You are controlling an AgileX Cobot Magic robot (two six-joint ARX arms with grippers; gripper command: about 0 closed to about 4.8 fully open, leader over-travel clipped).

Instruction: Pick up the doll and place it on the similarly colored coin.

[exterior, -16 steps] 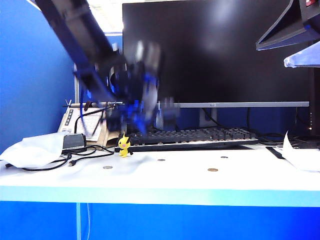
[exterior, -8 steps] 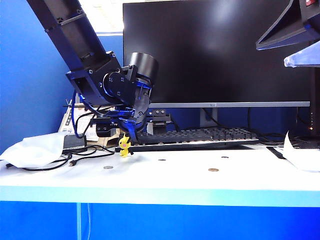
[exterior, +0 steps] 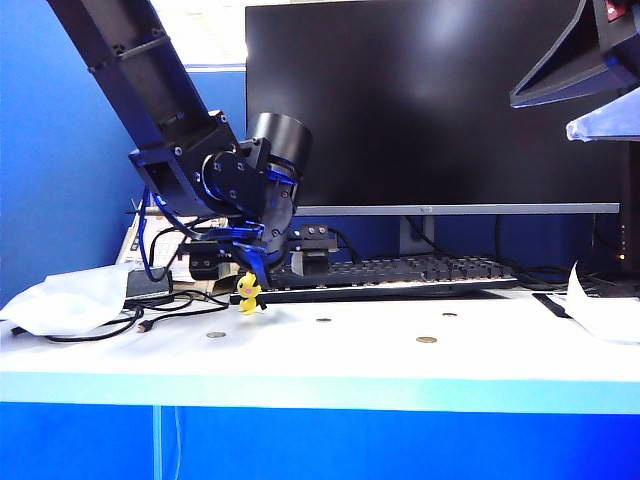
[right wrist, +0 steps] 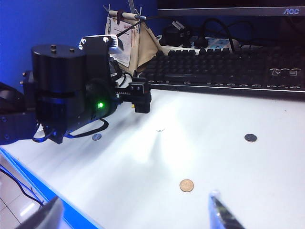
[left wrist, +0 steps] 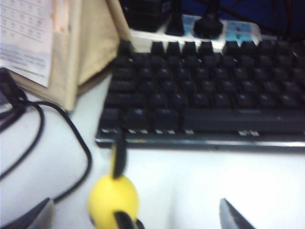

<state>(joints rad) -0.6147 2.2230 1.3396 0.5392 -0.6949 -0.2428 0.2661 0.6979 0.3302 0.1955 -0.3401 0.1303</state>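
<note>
The doll (exterior: 248, 293), a tiny yellow figure, stands on the white table (exterior: 330, 360) just in front of the keyboard's left end. My left gripper (exterior: 258, 264) hangs open just above it. In the left wrist view the doll (left wrist: 113, 198) sits between the wide-apart fingertips (left wrist: 38, 215), touching neither, and my left gripper (left wrist: 136, 220) holds nothing. The brassy coin (exterior: 426, 340) lies flat to the right, near the front edge. My right gripper (right wrist: 133, 217) is open and empty, with the coin (right wrist: 187, 185) on the table ahead of it.
A black keyboard (exterior: 400, 272) and a monitor (exterior: 430, 100) stand behind. A dull grey coin (exterior: 215, 334) and two dark coins (exterior: 323, 320) (exterior: 447, 314) lie on the table. Black cables (exterior: 150, 310), a cardboard stand (left wrist: 81, 47) and white cloth (exterior: 60, 300) crowd the left, with paper (exterior: 600, 312) at the right.
The left arm was blurred in motion a second ago and is now sharp. Its gripper has shifted slightly left and sits just over the doll. The doll and coins have not moved.
</note>
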